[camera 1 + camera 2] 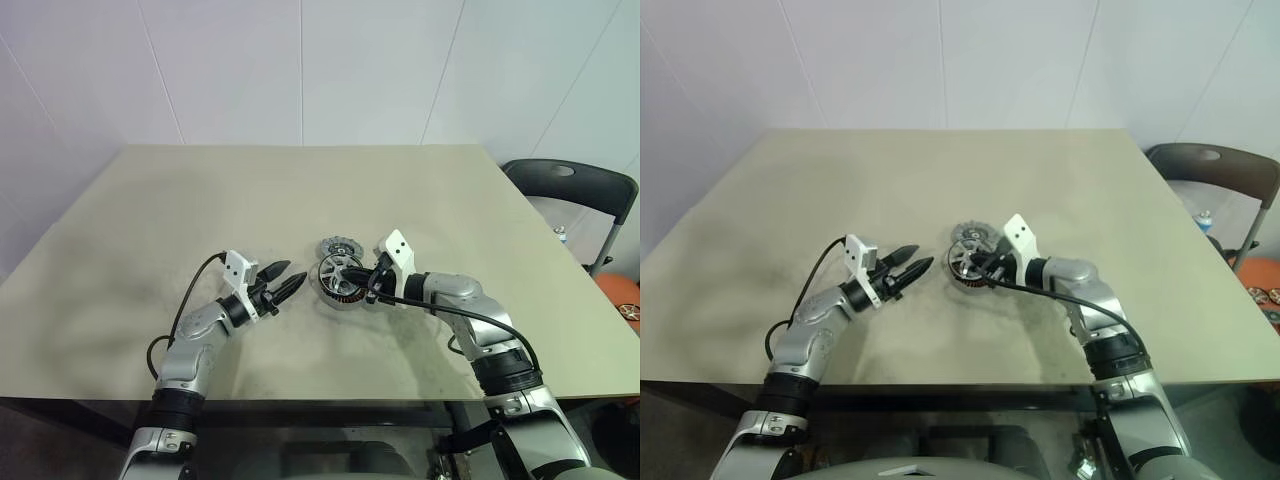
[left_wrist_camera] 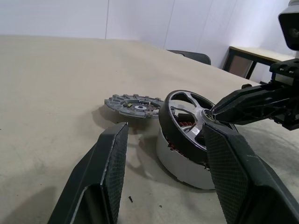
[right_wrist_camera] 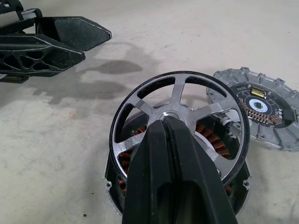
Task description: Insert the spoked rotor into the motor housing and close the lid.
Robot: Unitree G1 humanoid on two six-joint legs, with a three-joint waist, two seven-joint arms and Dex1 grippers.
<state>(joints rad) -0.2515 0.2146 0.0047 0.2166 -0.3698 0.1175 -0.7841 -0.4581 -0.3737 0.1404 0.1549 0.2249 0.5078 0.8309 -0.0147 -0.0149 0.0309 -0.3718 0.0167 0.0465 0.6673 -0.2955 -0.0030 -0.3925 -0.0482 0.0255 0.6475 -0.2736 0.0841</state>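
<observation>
Centrally on the beige counter (image 1: 200, 200) sits the housing (image 3: 233, 186), a pale round shell with copper windings showing inside. Tilted over it is the rotor (image 3: 180, 122), a dark-rimmed silvery disc with radial spokes; its lower edge rests in the housing while its upper edge stands raised, so it is not seated flat. The right hand (image 3: 174, 128) comes in from the right with its two black fingers pressed together, clenched, their tips at the rotor's hub; whether they pinch a spoke or just touch the hub cannot be told. Just behind the housing, flat on the counter, lies the lid (image 2: 133, 105), a grey toothed disc with a small circuit ring and a pale centre; it is near the housing, and whether they touch cannot be told.

The left hand (image 1: 281, 278) hangs to the left of the housing, a short gap away, pointing toward it. Its fingers (image 2: 105, 172) are parted and hold nothing, released. A dark chair (image 1: 575, 190) stands beyond the counter's far right corner.
</observation>
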